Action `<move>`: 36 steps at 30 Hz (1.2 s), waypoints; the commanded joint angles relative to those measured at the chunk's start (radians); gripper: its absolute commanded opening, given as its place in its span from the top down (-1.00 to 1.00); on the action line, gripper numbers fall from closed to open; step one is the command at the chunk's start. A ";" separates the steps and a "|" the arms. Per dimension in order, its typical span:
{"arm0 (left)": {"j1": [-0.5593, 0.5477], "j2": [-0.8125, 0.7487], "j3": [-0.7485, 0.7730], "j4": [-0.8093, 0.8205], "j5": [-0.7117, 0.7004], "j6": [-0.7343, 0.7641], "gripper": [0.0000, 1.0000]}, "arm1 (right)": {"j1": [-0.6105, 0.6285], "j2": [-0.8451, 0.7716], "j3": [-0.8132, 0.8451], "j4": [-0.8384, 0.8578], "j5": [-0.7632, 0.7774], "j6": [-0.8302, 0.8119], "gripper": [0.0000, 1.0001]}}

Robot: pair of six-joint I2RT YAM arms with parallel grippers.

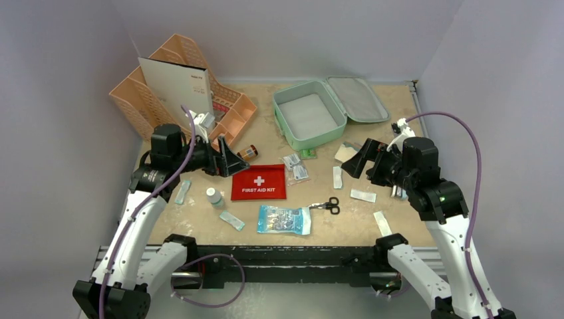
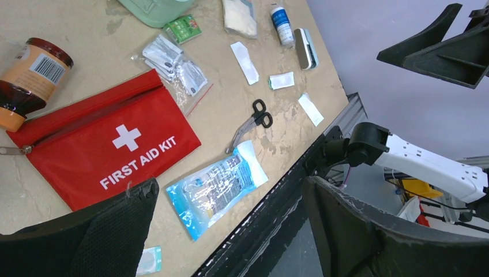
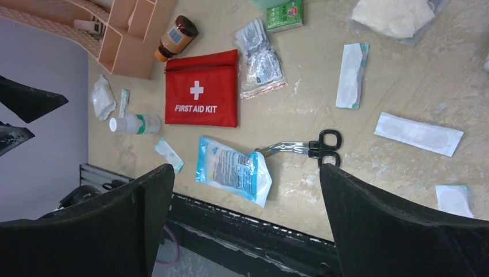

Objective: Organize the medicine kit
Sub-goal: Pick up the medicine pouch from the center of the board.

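Observation:
The medicine kit (image 1: 309,118), a mint-green zippered case, lies open at the back of the table with nothing in its tray; its grey-lined lid (image 1: 359,98) is folded back to the right. Only a corner of the kit (image 2: 155,8) shows in the left wrist view. My left gripper (image 1: 231,159) hovers open over the left side, above the brown bottle (image 1: 248,152) and the red pouch (image 1: 259,182). Right of the kit's front, my right gripper (image 1: 356,161) hangs open over loose plasters. Both hold nothing, as the wrist views show: left gripper (image 2: 228,190), right gripper (image 3: 247,173).
A peach desk organizer (image 1: 179,86) with a white card stands at the back left. Scattered on the table are a blue packet (image 1: 284,219), scissors (image 1: 328,205), a small white bottle (image 1: 214,197), clear bagged items (image 1: 296,167), a green box (image 1: 307,153) and several plasters (image 1: 363,195).

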 commanded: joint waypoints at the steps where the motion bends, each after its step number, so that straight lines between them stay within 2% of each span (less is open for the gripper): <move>1: -0.003 -0.017 0.027 -0.008 -0.030 0.027 -0.89 | 0.003 -0.013 0.018 -0.001 0.002 0.005 -0.98; 6: -0.003 -0.010 0.033 -0.027 -0.069 0.049 -0.89 | 0.003 -0.006 0.004 0.001 -0.008 0.025 -0.98; 15: -0.003 -0.035 0.012 -0.033 -0.152 0.067 -0.89 | 0.005 0.053 -0.042 0.129 -0.066 0.063 -0.98; 18: -0.003 -0.057 0.013 -0.055 -0.217 0.082 -0.88 | 0.006 0.091 -0.061 0.191 -0.101 0.069 -0.98; 21: -0.003 -0.074 0.015 -0.089 -0.350 0.090 -0.87 | 0.011 0.135 -0.126 0.332 -0.195 0.103 -0.95; 24: -0.003 -0.078 0.016 -0.112 -0.483 0.081 -0.87 | 0.033 0.205 -0.180 0.479 -0.230 0.153 -0.82; 26: -0.003 -0.082 0.011 -0.112 -0.534 0.070 -0.87 | 0.079 0.266 -0.173 0.523 -0.193 0.150 -0.68; 30: -0.001 -0.096 0.014 -0.123 -0.567 0.079 -0.88 | 0.228 0.422 -0.108 0.509 -0.024 0.095 -0.49; 33: -0.001 -0.127 0.002 -0.124 -0.583 0.080 -0.88 | 0.298 0.553 -0.084 0.550 0.021 0.114 -0.28; 36: -0.001 -0.152 0.000 -0.120 -0.591 0.075 -0.88 | 0.367 0.676 -0.065 0.639 0.051 0.117 -0.22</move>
